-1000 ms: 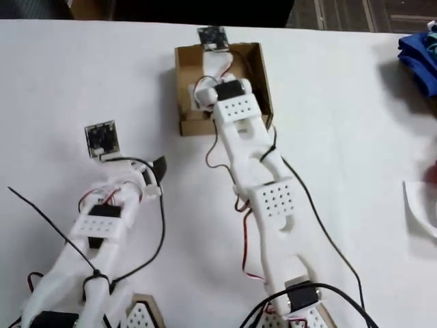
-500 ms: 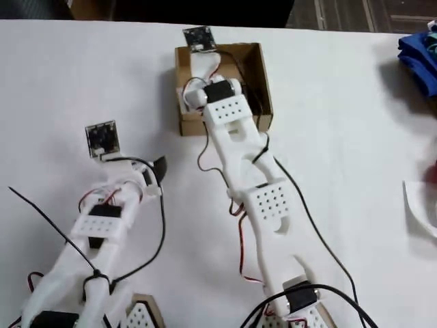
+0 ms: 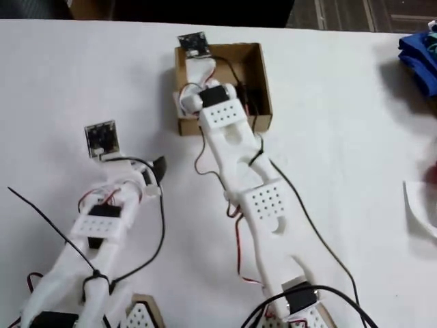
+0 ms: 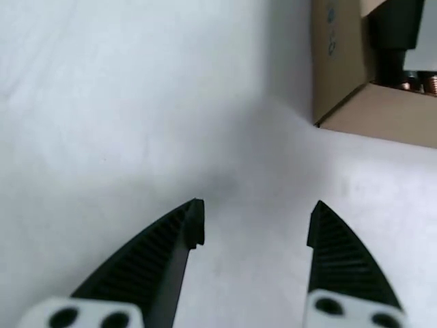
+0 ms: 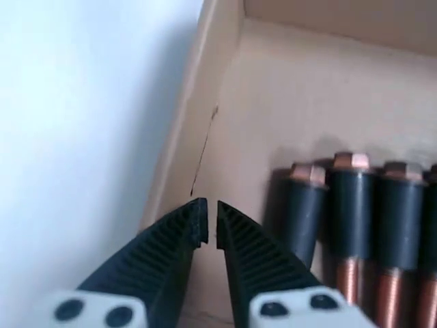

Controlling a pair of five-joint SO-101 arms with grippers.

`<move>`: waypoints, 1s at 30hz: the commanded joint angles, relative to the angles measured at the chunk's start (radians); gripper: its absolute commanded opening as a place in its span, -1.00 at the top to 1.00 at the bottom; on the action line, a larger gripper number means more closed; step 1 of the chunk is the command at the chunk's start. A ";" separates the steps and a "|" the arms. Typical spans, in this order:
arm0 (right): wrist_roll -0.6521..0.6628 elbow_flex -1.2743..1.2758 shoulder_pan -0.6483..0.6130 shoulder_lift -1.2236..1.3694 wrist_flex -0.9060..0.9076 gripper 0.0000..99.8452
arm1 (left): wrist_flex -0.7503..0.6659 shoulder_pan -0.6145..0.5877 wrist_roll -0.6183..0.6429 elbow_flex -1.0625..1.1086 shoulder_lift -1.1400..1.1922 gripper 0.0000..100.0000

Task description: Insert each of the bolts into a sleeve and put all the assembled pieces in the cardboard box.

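The right pincer [image 5: 210,220], black with ribbed faces, is clenched empty inside the brown cardboard box [image 5: 205,102]. Near it the assembled pieces [image 5: 399,225] lie side by side on the box floor: copper hex-head bolts [image 5: 351,162], threaded shanks, in smooth black cylindrical sleeves [image 5: 305,212]. The left pincer [image 4: 256,212] stands released over the white worktop [image 4: 102,102].

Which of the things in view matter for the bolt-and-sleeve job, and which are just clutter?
Part of the job:
- cardboard box
- sleeved bolts lying in the box
- right gripper, over the box
- left gripper, open, holding nothing

Lying about:
- blue cloth
- white curved object at the high view's right edge
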 commanded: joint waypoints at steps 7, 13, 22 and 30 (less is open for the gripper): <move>0.000 -0.120 -0.061 -0.004 -0.094 0.96 | -0.017 -0.009 0.006 0.004 -0.012 0.47; 0.003 -0.127 -0.021 -0.018 -0.091 0.96 | -0.017 -0.009 0.006 0.004 -0.014 0.47; 0.002 -0.414 0.081 -0.170 0.432 0.96 | 0.014 -0.009 -0.048 0.007 -0.060 0.47; 0.005 -0.450 0.151 -0.302 0.667 0.96 | 0.508 -0.009 -0.100 0.002 -0.585 0.47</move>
